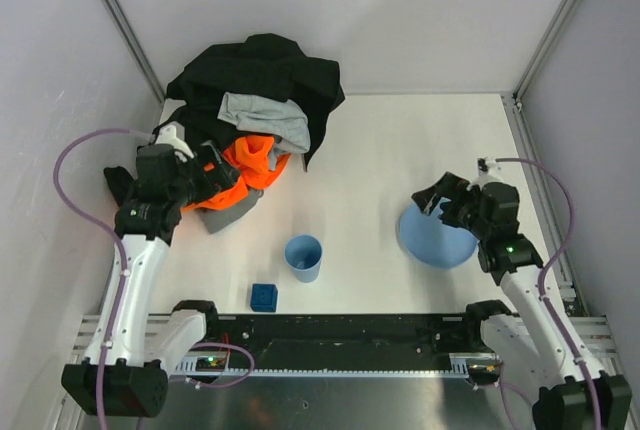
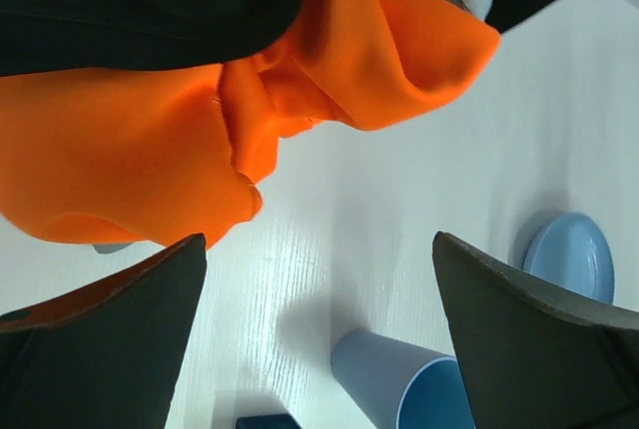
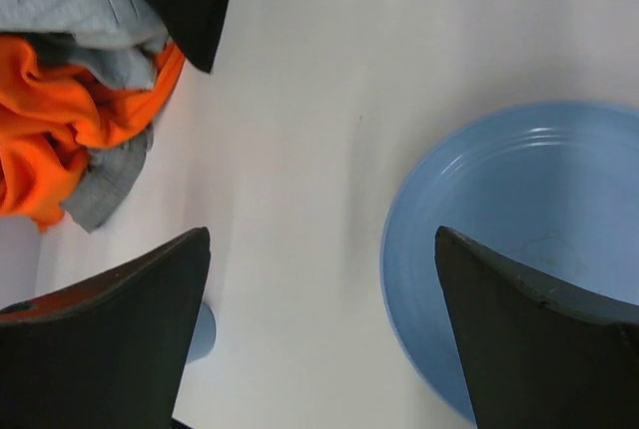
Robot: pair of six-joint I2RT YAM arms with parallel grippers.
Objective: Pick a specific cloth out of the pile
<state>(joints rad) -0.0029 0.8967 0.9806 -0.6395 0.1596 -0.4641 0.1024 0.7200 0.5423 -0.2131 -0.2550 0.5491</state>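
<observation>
Open left gripper [image 2: 319, 241] close by the pile [image 1: 250, 100], with nothing in it.

Its two fingers [image 2: 110, 339] are spread wide, just beside the orange cloth [image 2: 150, 160], most likely so they can reach under it. The cloth [image 1: 232, 212] we want is the darker grey one; it pokes out at the near bottom edge of the pile, under the orange one. The paler grey cloth [image 1: 265, 118] lies higher up, on the black garment [image 1: 260, 65]. The right gripper [image 3: 321, 234] is open and empty too. It hangs over the edge of the blue plate [image 3: 519, 210], well apart from the pile, I think to keep out of the way.
</observation>
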